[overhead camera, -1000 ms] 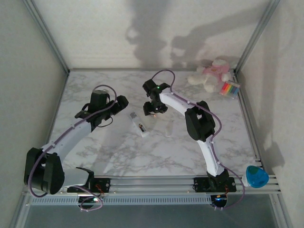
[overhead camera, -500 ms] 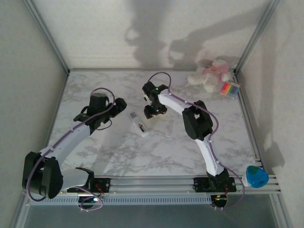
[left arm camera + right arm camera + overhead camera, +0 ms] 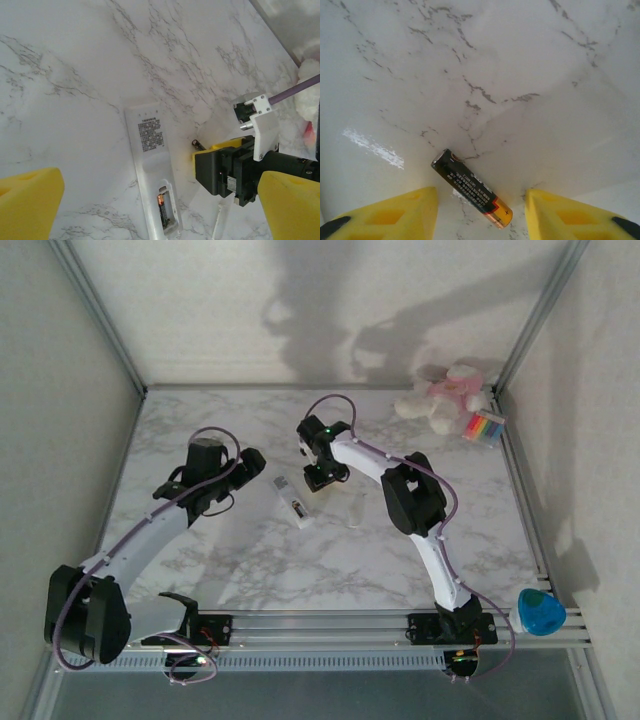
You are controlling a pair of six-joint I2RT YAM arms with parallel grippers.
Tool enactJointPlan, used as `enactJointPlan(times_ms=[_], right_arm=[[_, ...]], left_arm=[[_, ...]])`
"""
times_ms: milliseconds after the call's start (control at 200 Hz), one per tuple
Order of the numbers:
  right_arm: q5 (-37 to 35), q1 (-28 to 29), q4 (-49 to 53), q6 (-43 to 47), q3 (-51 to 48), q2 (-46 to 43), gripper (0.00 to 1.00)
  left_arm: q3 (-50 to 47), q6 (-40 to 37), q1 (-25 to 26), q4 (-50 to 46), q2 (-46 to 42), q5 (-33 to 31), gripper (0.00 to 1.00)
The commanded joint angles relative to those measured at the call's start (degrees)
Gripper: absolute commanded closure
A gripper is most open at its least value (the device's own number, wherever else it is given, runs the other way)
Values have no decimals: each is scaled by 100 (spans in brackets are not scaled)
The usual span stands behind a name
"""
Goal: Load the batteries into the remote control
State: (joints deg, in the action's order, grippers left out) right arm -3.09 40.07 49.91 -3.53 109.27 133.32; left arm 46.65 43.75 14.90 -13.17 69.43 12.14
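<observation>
Hovering my right gripper point(image 3: 480, 212) low over the bench point(image 3: 520, 60), jaws spread. One battery point(image 3: 472, 189) lies flat between the yellow fingers point(image 3: 390, 212), touching neither. Its axis runs 10 to 4 o'clock, gold end at 4. My left gripper point(image 3: 160, 200) hangs wide open above the remote control point(image 3: 150, 160), which lies back up with its compartment point(image 3: 164, 210) uncovered. A second battery point(image 3: 161, 206) sits inside, at the remote's 6 o'clock end. From above, the right gripper is roughly at the remote's 1 o'clock and the left gripper near its 10 o'clock.
</observation>
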Motion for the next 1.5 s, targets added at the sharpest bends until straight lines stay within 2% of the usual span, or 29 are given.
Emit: enactJointPlan(times_ms=[0,55,130,255,406,806,1087,1252,1497], right_arm=[[-23,154,-27,89,36,212,55],[-62,179,-17,83,59,217,56],[-103,220,-34,67,43,190,64],[-123,246,-30,48,15,104,68],[-128,245,1,-44,-2,-22,79],[67,245,198,-463,-167,-565,82],[331,746,422,-976,-611,-1149,81],[372,975,485,-1228,-776,-1158,81],[459,1010,428,-1361,-886,-1034,81]], left_arm=[[-77,8,-32,-122,-147,-92,0],[-86,1,-35,-135,-172,-89,0],[-102,-36,-31,-139,-214,-71,0],[-154,-196,-31,-78,-328,103,1],[-217,-353,-31,-14,-538,296,1],[-420,-394,-30,78,-640,421,1],[-521,-411,-31,157,-683,384,0],[-534,-480,-36,95,-787,306,0],[-531,-620,-37,-25,-985,285,0]])
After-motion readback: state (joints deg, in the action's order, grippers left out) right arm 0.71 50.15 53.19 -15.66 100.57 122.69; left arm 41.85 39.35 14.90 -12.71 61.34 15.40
